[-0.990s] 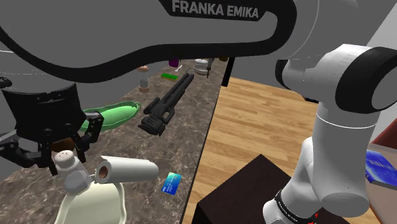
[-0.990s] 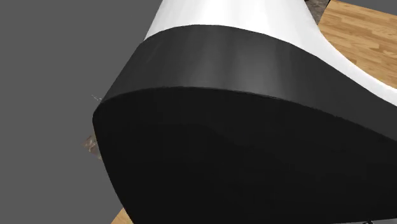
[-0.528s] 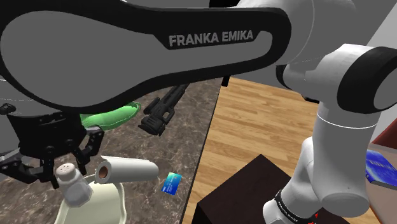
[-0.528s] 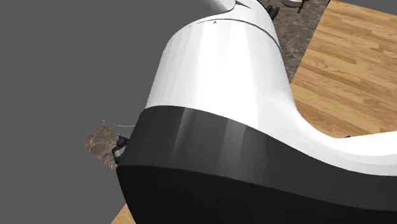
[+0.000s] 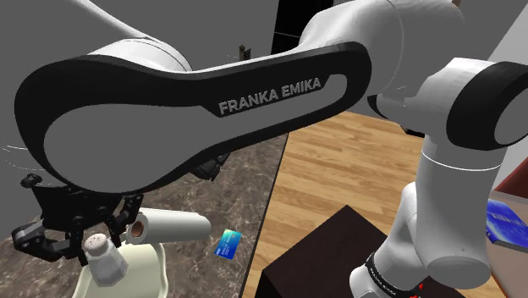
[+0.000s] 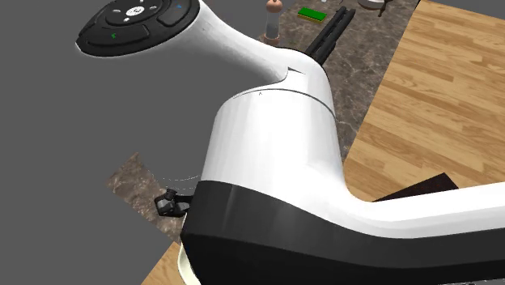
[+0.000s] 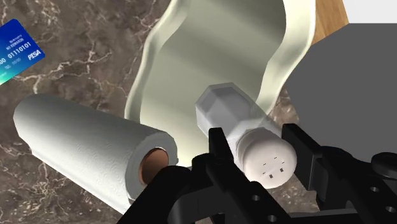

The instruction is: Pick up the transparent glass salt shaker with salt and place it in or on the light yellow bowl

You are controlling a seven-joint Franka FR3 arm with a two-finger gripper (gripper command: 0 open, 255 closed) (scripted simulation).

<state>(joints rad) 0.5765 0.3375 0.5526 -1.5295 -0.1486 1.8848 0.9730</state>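
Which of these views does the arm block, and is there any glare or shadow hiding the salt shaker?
Shoulder view: the arm covers much of the counter, yet the salt shaker sits evenly lit below it. Second exterior view: the arm looms close across the foreground. Wrist view: flat light, no glare or hard shadow; the gripper holds the salt shaker over the bowl.

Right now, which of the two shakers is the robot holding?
The white-capped shaker clasped in the gripper above the pale bowl. The other, brown-topped one stands far away on the counter.

White arm [image 6: 271, 154] up close, marble counter [image 6: 133, 180], wood floor [image 6: 437, 89]
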